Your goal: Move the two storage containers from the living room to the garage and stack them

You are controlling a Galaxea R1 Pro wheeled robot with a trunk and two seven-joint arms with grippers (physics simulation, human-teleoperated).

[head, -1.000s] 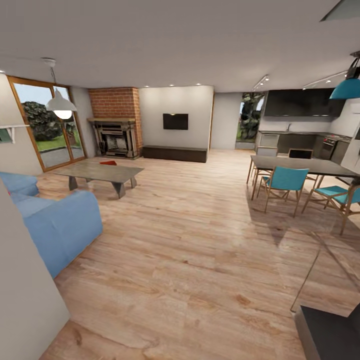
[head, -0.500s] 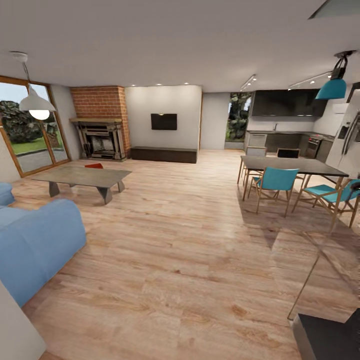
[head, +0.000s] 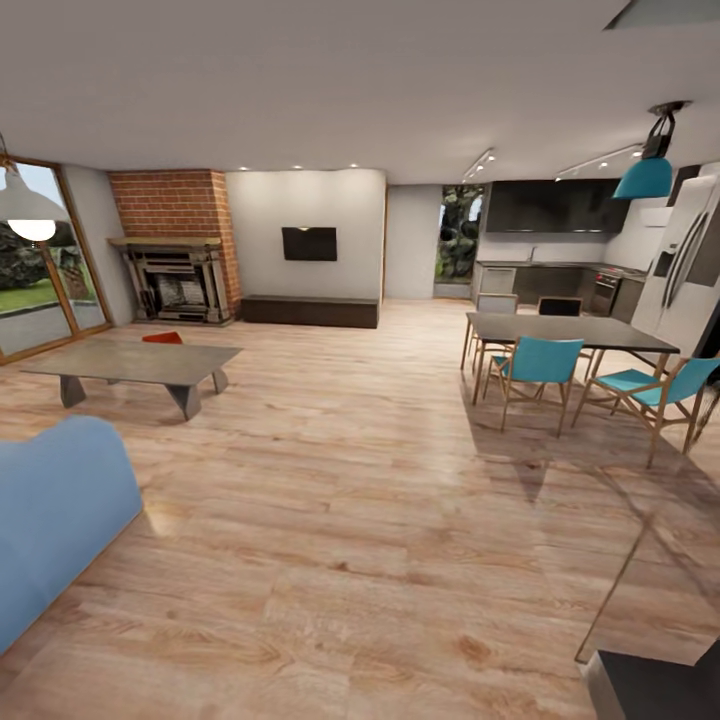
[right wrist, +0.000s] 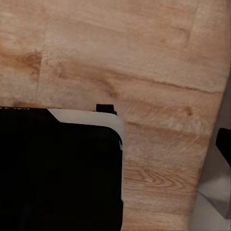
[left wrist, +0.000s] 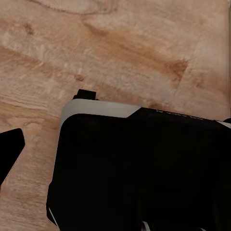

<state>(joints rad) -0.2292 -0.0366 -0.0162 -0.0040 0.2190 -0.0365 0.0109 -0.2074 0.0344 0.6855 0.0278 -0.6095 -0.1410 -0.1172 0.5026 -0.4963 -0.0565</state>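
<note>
The head view had swung rightward across the living room: the blue sofa slid toward the frame edge, so the robot was probably still searching. One orange-red storage container showed behind the coffee table. Both grippers were open and empty. No legible writing appeared.

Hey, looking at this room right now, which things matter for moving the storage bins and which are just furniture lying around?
For the job:
- orange-red container, partly visible behind the coffee table
- living room wood floor, to cross

Just there:
- blue sofa
- fireplace
- wall TV
- dining table
- teal chairs
</note>
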